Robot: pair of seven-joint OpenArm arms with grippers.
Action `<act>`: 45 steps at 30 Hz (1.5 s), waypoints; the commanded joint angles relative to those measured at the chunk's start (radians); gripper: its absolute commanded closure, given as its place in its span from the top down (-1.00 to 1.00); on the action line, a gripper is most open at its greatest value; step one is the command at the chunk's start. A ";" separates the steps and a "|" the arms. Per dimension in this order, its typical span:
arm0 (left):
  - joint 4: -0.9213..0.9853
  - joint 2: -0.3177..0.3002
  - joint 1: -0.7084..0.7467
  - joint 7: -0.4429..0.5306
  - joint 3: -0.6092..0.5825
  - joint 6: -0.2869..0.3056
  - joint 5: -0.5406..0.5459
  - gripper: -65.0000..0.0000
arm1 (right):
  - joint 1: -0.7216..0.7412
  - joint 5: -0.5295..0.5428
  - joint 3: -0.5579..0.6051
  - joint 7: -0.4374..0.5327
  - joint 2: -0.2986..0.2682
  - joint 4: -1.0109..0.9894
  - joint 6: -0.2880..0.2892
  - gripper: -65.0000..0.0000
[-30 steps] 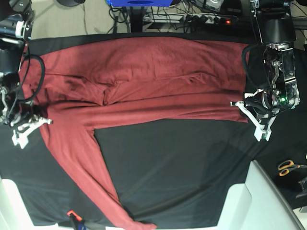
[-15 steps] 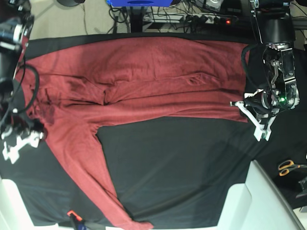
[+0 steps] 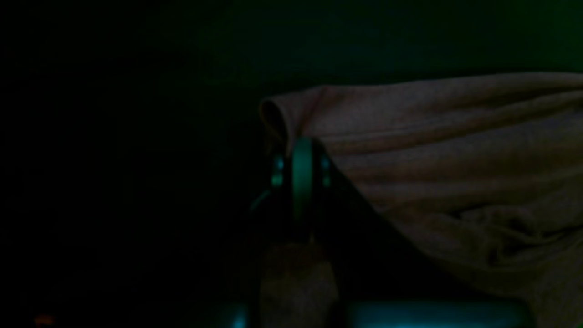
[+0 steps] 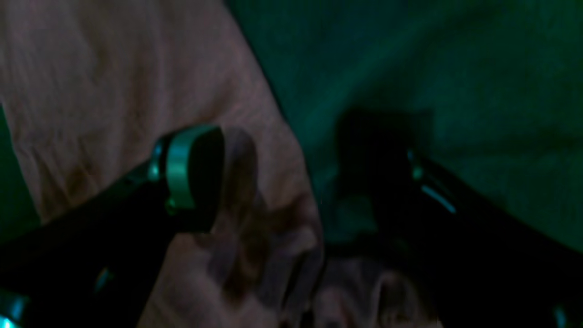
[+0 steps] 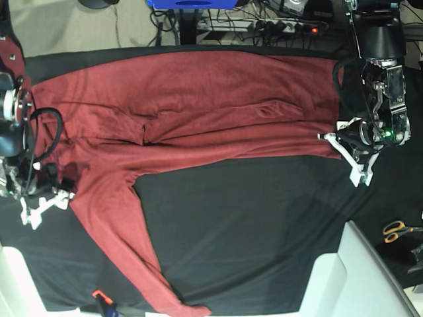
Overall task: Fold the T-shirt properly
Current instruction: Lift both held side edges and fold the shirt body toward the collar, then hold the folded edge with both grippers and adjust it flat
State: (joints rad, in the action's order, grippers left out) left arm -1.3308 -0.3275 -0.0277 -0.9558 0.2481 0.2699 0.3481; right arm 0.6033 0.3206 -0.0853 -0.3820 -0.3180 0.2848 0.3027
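The maroon T-shirt [image 5: 198, 99] lies spread over the black table cloth [image 5: 251, 224], one long sleeve [image 5: 125, 244] running down toward the front edge. At the base view's right, my left gripper [image 5: 334, 144] is shut on the shirt's hem corner. The dark left wrist view shows its shut fingers [image 3: 300, 168] pinching a fold of the T-shirt [image 3: 455, 159]. At the base view's left, my right gripper [image 5: 45, 203] stands open at the shirt's edge near the sleeve's top. In the right wrist view that gripper [image 4: 300, 182] holds nothing, one finger [image 4: 191, 168] above the T-shirt [image 4: 114, 91].
Orange-handled scissors [image 5: 400, 230] lie at the right edge. White bins stand at the front right [image 5: 370, 277] and front left [image 5: 13, 277]. An orange-tipped tool [image 5: 99, 295] lies by the front edge. A blue object [image 5: 192, 3] and cables sit behind the table.
My right gripper opened and let go of the shirt, then dropped toward the front edge. The shirt's left side settled flatter. My left gripper shifted slightly toward the back, still holding the hem.
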 commanded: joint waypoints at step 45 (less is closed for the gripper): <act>0.049 -0.019 -0.176 0.014 0.006 0.001 0.003 -1.00 | 0.008 0.001 0.037 -0.318 -0.019 0.469 -0.009 -1.00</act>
State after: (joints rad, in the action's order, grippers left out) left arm -1.2625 -0.3294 -0.1829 -0.9543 0.2489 0.2699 0.3447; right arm 0.5758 0.3107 -0.0418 -0.7235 -0.3229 0.7300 0.2916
